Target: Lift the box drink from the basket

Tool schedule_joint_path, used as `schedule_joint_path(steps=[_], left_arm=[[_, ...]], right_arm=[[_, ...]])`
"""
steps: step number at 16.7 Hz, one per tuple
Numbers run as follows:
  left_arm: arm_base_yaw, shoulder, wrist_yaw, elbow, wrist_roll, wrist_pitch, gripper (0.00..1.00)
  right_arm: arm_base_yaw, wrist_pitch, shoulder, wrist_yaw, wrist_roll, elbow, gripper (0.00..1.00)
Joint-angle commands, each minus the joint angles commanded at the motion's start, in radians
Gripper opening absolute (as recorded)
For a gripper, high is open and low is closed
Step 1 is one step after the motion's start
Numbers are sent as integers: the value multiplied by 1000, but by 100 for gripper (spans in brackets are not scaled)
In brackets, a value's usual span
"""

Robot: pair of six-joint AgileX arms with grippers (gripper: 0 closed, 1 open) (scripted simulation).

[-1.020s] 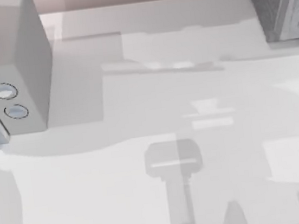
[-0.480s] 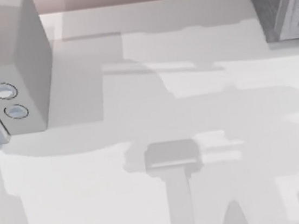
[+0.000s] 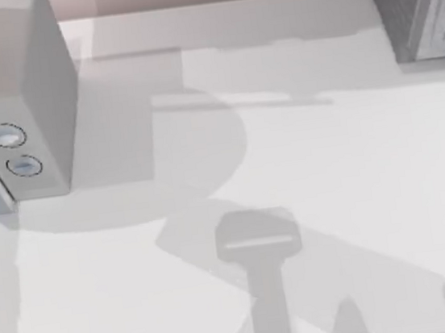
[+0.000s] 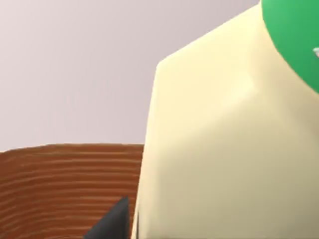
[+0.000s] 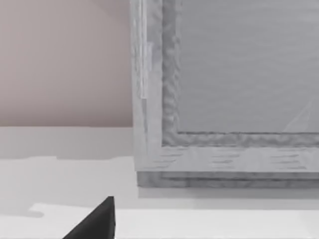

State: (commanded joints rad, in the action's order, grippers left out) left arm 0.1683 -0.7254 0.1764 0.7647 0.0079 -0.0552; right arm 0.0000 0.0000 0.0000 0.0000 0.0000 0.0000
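Note:
The box drink (image 4: 214, 149) looms very close in the left wrist view, a pale yellow body with a green band at its upper end. My left gripper (image 4: 209, 230) is shut on it, and one dark fingertip (image 4: 112, 222) lies against its side. Behind and below the drink curves the brown ribbed wall of the basket (image 4: 65, 184). My right gripper (image 5: 102, 222) hovers over the white table, facing a grey framed block (image 5: 224, 99).
A grey box with two round rings (image 3: 30, 117) stands at the table's left edge. The grey framed block (image 3: 418, 4) sits at the back right corner. Arm shadows fall across the white table (image 3: 325, 146).
The broad shadows on the table have swept leftward and toward the front. The grey box and the framed block have stayed put.

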Motion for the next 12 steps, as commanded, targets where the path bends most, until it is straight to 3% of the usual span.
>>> schedule_joint_path(steps=[7,12], left_arm=[[-123,534,-127,-560,-3,45,0],[-166,718,-174,-757,-8,55,0]], right_arm=[[0,0,0,0,0,0,100],[0,0,0,0,0,0,100]])
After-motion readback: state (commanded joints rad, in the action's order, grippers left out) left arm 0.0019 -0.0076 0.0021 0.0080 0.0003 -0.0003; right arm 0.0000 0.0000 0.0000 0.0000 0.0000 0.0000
